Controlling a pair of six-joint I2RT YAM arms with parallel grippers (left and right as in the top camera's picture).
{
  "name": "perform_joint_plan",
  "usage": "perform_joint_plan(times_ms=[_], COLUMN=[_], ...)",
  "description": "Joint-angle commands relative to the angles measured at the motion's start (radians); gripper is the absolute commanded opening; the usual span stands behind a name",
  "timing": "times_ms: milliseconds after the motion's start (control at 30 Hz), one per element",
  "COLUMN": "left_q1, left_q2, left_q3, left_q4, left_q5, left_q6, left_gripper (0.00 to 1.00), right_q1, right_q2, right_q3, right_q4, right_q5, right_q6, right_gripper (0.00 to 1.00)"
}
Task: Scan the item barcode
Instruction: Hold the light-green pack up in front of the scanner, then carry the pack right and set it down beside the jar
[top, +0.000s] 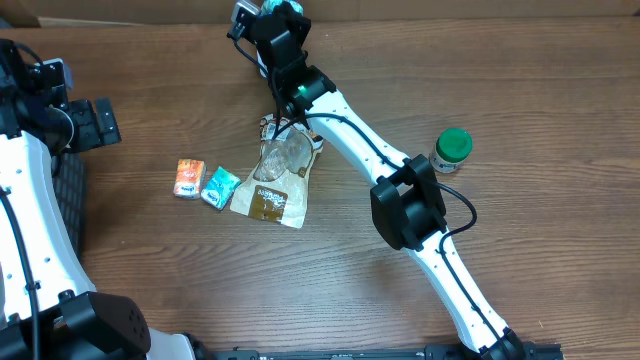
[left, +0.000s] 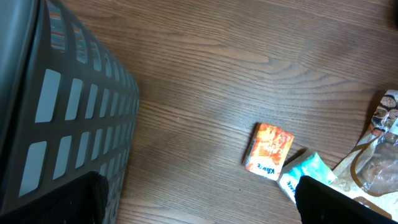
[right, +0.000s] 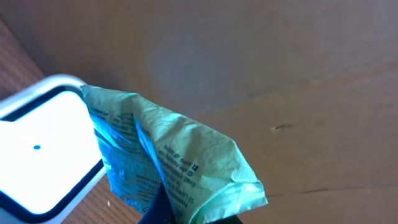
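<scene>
Wooden worktop (top: 520, 70) carries an orange packet (top: 188, 178), teal packet (top: 219, 187), brown pouch (top: 270, 200), green-lidded jar (top: 451, 150) and dark slatted basket (left: 62, 112).

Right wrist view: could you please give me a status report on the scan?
Right pincer shut on green packet, at the scanner window. Left pincer open, empty, beside basket. Nothing blocking the scanner.

Left idle, right outstretched.
Left gripper (top: 92, 122) angled downward, jaws spread wide; right arm (top: 350, 140) extended forward, elbow bent, right gripper (top: 268, 12) pinched shut.
</scene>
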Motion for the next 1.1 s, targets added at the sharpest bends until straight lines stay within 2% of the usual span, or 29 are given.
perform_joint_plan(times_ms=[0, 433, 533, 600, 733, 833, 867, 900, 1000, 1067], left_q1=[0.005, 0.005, 0.005, 0.005, 0.005, 0.005, 0.005, 0.005, 0.005, 0.005], left_q2=[0.003, 0.003, 0.003, 0.003, 0.003, 0.003, 0.003, 0.003, 0.003, 0.003], left_q3=[-0.004, -0.004, -0.004, -0.004, -0.004, -0.004, -0.004, -0.004, -0.004, -0.004], left_q4=[0.003, 0.003, 0.003, 0.003, 0.003, 0.003, 0.003, 0.002, 0.003, 0.003], left_q5=[0.0, 0.0, 0.0, 0.0, 0.0, 0.0, 0.0, 0.0, 0.0, 0.0], left_q6=[0.012, 0.012, 0.012, 0.012, 0.012, 0.012, 0.012, 0.012, 0.012, 0.012], left_gripper=[1.0, 0.99, 1.0, 1.0, 1.0, 1.0, 0.99, 1.0, 1.0, 1.0], right_q1=[-0.006, -0.011, -0.009, -0.016, -0.04, -0.069, -0.076, -0.1, -0.16, -0.196], right_q2=[-0.01, -0.011, -0.055, -0.14, -0.328, -0.537, -0.559, -0.613, -0.663, -0.661], right_q3=[0.016, 0.016, 0.016, 0.016, 0.017, 0.017, 0.017, 0.017, 0.017, 0.016], right_q4=[0.019, 0.027, 0.002, -0.102, -0.302, -0.666, -0.719, -0.884, -1.177, -1.315], right_q5=[0.03, 0.019, -0.017, -0.116, -0.227, -0.32, -0.327, -0.327, -0.331, -0.345], right_q6=[-0.035, -0.026, 0.168, 0.362, 0.646, 1.036, 1.085, 1.232, 1.468, 1.563], right_gripper=[0.05, 0.04, 0.04, 0.04, 0.04, 0.04, 0.04, 0.04, 0.04, 0.04])
